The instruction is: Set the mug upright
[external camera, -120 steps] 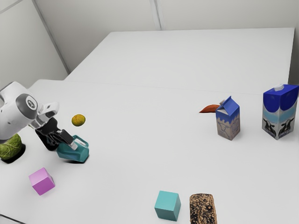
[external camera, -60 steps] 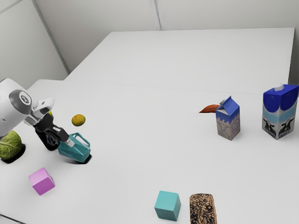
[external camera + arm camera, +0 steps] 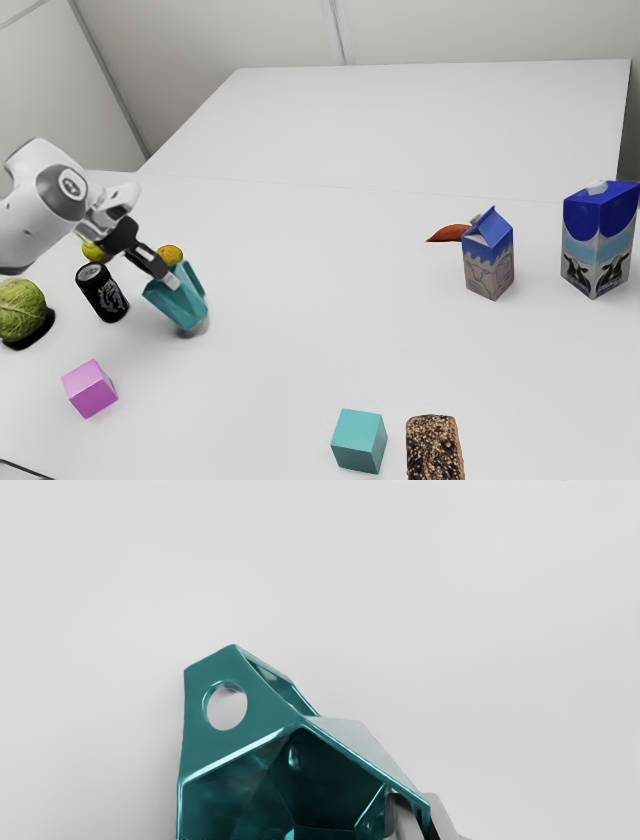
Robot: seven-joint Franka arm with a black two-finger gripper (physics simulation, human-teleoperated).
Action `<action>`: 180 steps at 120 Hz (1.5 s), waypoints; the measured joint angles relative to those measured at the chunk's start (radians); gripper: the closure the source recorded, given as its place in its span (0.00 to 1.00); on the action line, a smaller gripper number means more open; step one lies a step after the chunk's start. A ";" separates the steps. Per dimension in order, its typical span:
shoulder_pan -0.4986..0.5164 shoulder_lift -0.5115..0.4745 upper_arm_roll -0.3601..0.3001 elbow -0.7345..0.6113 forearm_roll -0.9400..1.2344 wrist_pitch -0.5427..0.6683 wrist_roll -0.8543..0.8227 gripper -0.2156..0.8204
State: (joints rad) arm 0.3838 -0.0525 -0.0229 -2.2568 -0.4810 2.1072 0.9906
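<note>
Near the black drink can, toward the exterior view's right, a faceted teal mug is held tilted, its wall pinched by the gripper. It should be turned slowly until its base sits flat, and released only once steady.

We see a smooth white bench, crossed by a faint straight line, with a pale grey wall behind it. A narrow upright seam divides that wall. At the exterior view's left, we find another pale wall beyond a slanting grey strip. The light looks soft.
</note>
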 joint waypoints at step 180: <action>0.018 -0.091 -0.318 -0.096 0.317 0.304 -0.128 0.42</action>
State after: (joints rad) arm 0.4018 -0.1430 -0.3414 -2.3527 -0.1639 2.4114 0.8626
